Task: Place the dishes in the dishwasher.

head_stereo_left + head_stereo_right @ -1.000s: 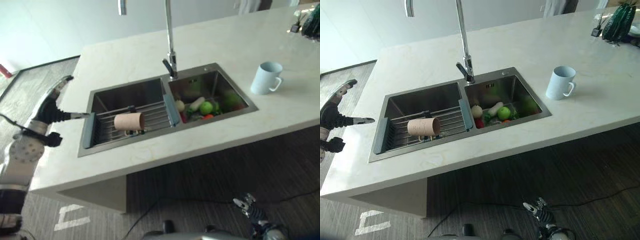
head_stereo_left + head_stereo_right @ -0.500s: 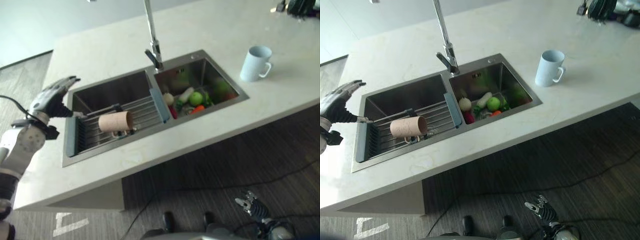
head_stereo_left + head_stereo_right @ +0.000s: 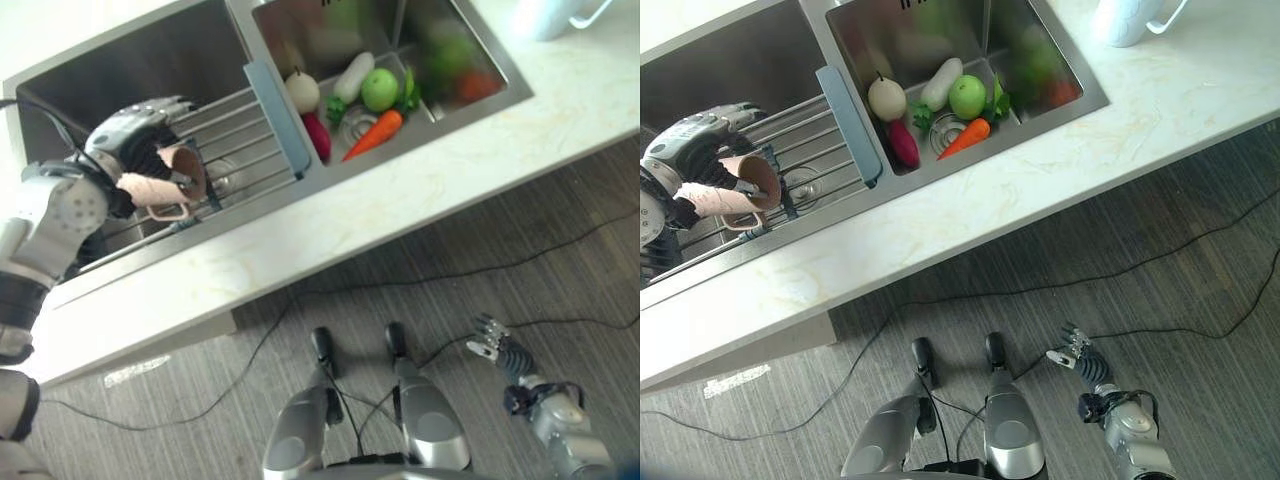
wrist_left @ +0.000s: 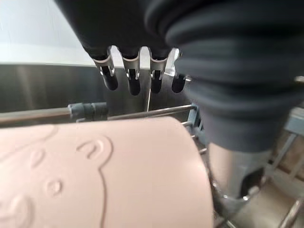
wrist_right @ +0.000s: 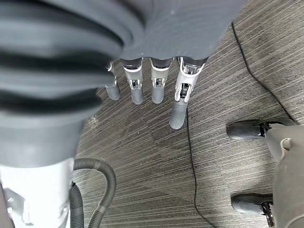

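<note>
My left robot hand [image 3: 135,150] over pale pink embossed cup [image 3: 165,183], fingers straight, not yet gripping | cup lies sideways on steel sink rack [image 3: 235,140], reachable from above | right robot hand [image 3: 495,345] relaxed open, idle.

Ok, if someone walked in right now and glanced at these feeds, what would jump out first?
Probably the left hand down in the left sink basin, open over the pink cup that lies on its side on the wire rack. Next, the bright vegetables in the right basin: a carrot, a green apple and a white radish. The right hand hangs idle, low over the dark floor.
</note>
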